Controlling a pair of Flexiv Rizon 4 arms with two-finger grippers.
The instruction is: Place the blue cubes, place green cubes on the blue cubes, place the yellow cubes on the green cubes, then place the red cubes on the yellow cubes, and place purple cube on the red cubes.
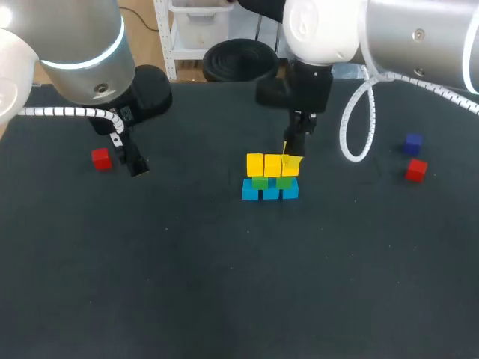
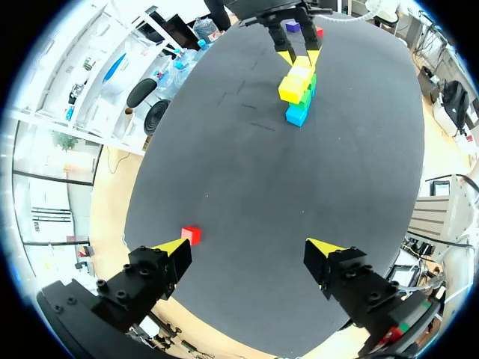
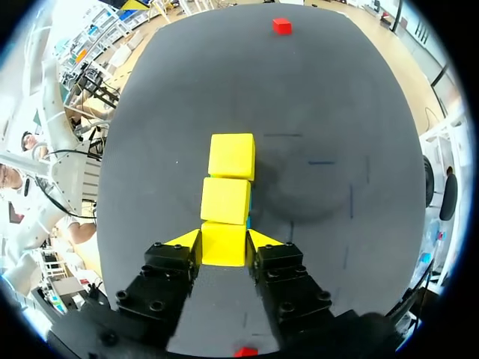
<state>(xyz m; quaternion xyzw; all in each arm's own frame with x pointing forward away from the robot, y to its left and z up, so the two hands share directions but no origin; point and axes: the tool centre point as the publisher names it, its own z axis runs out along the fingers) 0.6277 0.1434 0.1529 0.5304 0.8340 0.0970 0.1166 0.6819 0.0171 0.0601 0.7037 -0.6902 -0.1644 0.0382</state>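
Right tool points straight down over the cube stack. Its fingers are opening on two sides of the yellow cube at the stack's right end, top row. Left tool hangs well left of the stack, angled toward it, fingers spread wide and gripping nothing.

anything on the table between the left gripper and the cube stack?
No, bare table from left gripper to cube stack, clear in the left wrist view; the red cube sits off to the gripper's side.

Green cubes partly hidden beneath yellow cubes.
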